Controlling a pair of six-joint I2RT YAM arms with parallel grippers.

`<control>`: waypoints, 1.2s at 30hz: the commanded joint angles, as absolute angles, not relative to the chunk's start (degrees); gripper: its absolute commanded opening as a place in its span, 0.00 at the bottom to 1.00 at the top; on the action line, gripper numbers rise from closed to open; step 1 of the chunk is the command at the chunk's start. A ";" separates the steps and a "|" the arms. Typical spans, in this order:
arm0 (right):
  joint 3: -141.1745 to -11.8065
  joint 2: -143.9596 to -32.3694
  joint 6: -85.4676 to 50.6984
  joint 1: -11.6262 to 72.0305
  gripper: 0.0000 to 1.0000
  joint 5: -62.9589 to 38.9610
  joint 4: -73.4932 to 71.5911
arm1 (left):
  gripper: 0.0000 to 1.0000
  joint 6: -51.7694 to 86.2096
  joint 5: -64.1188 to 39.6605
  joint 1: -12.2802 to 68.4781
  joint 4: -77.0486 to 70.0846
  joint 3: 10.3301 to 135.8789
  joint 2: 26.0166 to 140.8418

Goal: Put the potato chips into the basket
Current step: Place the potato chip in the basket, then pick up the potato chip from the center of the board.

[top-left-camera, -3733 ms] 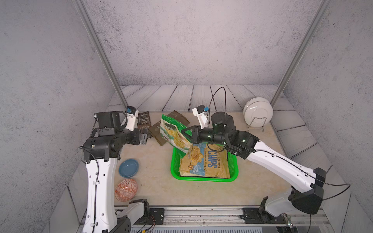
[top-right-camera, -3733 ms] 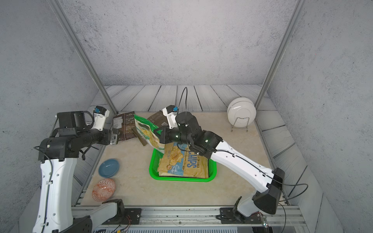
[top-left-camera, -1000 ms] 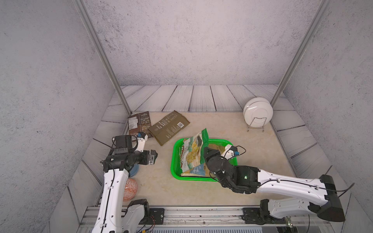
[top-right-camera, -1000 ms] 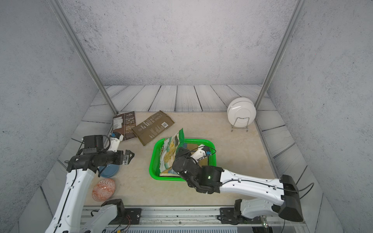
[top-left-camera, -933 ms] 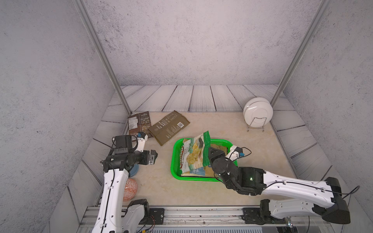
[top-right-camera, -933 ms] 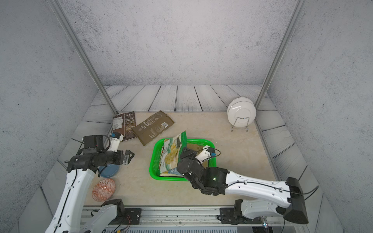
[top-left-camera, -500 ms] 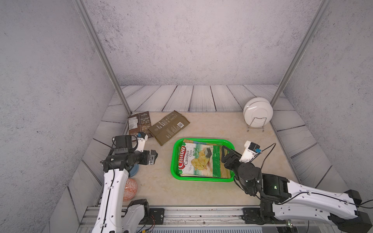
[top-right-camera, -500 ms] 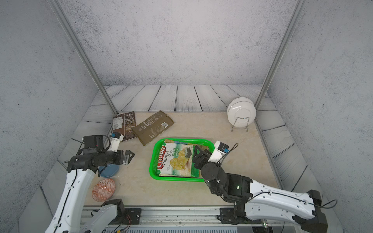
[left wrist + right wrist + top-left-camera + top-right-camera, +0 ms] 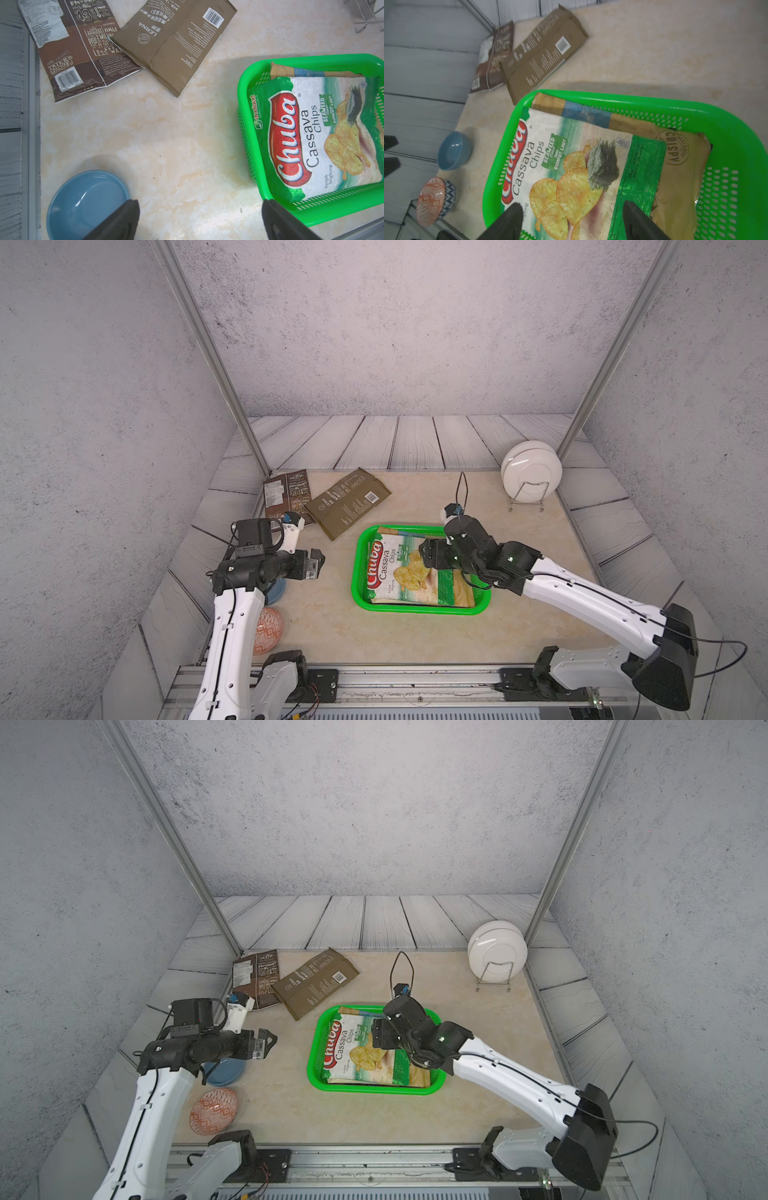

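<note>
Yellow-blue bag [image 9: 675, 176] mostly hidden under cassava bag [image 9: 571, 176]; dark brown bag [image 9: 494, 60] blurred.

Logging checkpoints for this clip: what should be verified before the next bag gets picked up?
1. Right gripper empty: ok, jaws apart above the Chuba bag.
2. Chuba bag inside the basket: ok, lying flat on a yellow-blue bag.
3. Left gripper free: ok, open, holding nothing.
4. All chips in basket: not ok, dark brown bag and olive bag lie on the table.
5. Those two bags apart: not ok, olive bag overlaps the brown one's edge.
</note>
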State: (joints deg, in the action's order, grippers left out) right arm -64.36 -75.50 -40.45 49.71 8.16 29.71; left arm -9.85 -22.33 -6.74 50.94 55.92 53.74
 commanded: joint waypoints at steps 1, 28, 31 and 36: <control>-66.12 -77.79 -37.62 46.66 0.81 3.26 32.48 | 0.98 -11.63 -22.94 -7.15 50.14 56.22 55.13; -58.96 -67.36 -34.80 40.29 0.76 -2.67 23.18 | 0.71 11.17 -12.10 0.16 33.31 85.04 111.83; -58.05 -66.48 -34.88 40.26 0.76 -2.46 23.18 | 0.71 12.45 -9.07 0.13 31.80 84.90 114.37; -56.62 -66.00 -35.40 40.34 0.76 -2.46 22.50 | 0.73 12.74 -9.37 0.18 31.67 87.15 118.65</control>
